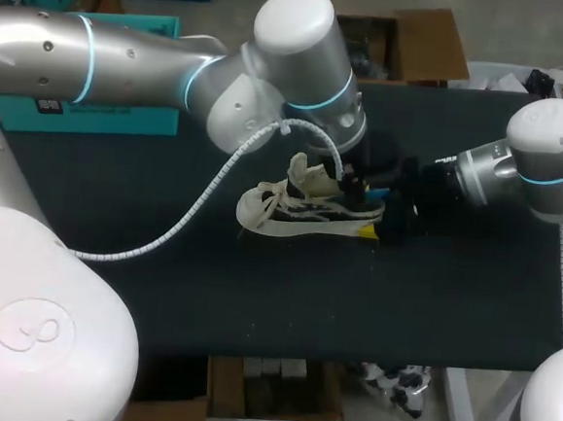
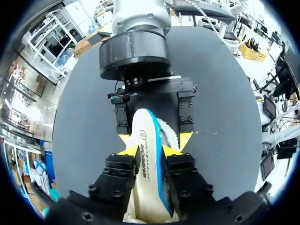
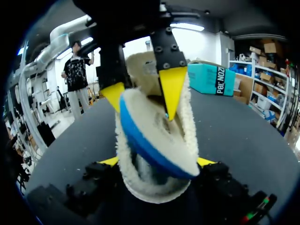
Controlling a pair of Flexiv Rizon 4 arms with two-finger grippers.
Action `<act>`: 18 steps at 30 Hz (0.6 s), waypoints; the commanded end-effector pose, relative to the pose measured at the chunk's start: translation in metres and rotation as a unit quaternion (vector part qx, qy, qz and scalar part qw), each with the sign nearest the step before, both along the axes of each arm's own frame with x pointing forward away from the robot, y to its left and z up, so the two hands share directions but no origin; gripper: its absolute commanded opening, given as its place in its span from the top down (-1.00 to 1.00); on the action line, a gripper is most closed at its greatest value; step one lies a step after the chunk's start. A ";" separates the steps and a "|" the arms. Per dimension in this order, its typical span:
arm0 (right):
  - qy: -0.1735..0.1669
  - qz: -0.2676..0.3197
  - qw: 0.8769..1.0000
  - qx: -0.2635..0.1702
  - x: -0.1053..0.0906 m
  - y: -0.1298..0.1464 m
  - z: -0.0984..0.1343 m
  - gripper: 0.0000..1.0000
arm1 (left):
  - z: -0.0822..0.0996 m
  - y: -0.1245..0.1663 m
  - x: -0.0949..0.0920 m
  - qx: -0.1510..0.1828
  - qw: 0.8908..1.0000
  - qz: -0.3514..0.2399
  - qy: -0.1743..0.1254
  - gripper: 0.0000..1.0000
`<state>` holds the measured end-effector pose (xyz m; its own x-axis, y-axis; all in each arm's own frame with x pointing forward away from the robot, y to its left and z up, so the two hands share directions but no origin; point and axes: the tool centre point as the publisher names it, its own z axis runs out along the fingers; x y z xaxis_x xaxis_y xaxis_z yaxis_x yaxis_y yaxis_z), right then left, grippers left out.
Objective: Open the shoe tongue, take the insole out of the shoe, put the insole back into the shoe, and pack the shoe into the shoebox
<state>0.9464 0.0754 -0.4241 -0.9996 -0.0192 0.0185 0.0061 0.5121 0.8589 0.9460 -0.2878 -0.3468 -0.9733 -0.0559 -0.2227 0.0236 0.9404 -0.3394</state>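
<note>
Near the middle of the dark cloth-covered table [image 1: 255, 296] sits the shoe [image 1: 301, 212], toe toward my left and heel toward my right. It is a cream trainer with dark side stripes, loose white laces [image 1: 263, 201] and a pale tongue [image 1: 309, 174] standing up from the opening. Its collar is lined with thick woolly fleece. The insole [image 2: 145, 159] rises tilted out of that fleecy collar, with one end down inside the shoe and the rest clear of it. One face is smooth and off-white, and a bright blue band runs along its edge. Dark lettering and a small round mark are printed along the smooth face.

The left gripper [image 2: 149, 151] comes in from above the heel and is closing on the insole, one yellow tip on either side. The right gripper [image 3: 158, 161] meets it from the opposite side. Its fingers are set wide, with a yellow tip pressed against each flank of the shoe's heel, so it clasps the shoe.

A white spiral-wrapped cable [image 1: 193, 213] loops from the left arm over the table beside the toe.

Well apart from the shoe, at the far left edge of the table, stands the teal cardboard shoebox [image 1: 94, 116]. It has dark print on its side and a small label on its front wall. The left arm covers most of it, so I cannot tell what it holds.
</note>
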 end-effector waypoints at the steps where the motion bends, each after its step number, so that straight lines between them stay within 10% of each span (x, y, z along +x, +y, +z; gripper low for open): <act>1: 0.000 0.001 1.000 0.001 0.000 0.001 -0.004 1.00 | -0.004 0.004 0.005 -0.002 1.000 0.006 0.001 0.54; 5: 0.000 0.001 1.000 0.001 0.000 0.001 -0.004 1.00 | -0.001 0.006 0.008 -0.007 1.000 0.009 0.004 1.00; 18: 0.000 0.001 1.000 0.001 0.000 0.001 -0.004 1.00 | 0.026 0.010 -0.008 -0.056 0.998 -0.029 0.003 1.00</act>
